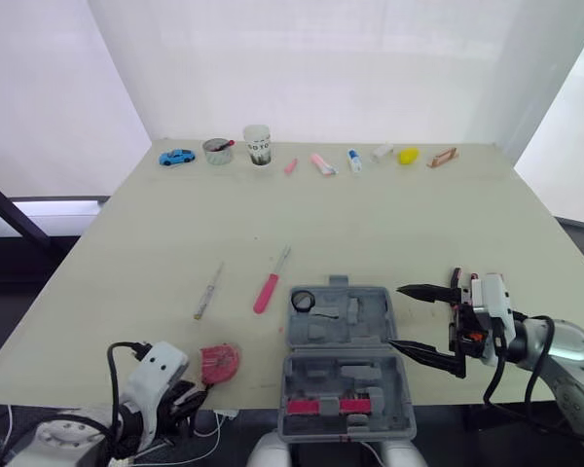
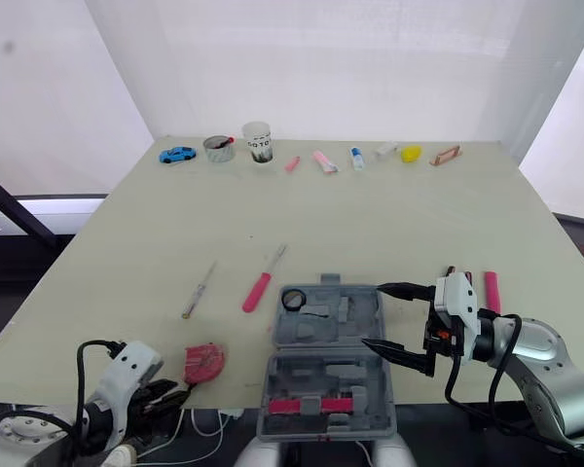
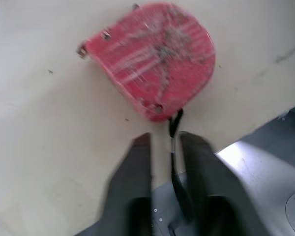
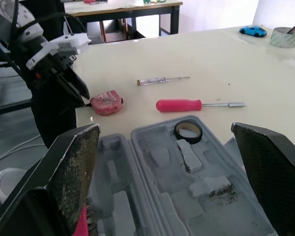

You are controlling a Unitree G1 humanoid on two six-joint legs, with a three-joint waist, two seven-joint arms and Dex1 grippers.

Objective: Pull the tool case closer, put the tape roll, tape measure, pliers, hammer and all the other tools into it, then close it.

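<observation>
Tape measure [image 3: 152,56] lies on the table [image 1: 370,224] just ahead of the left gripper [image 3: 164,140], whose fingers sit slightly apart with the black strap [image 3: 174,123] running between them. Right gripper [image 1: 395,315] is spread wide at the open tool case's [image 1: 316,375] side, with the tape roll [image 1: 303,301] inside at the far side from it.
</observation>
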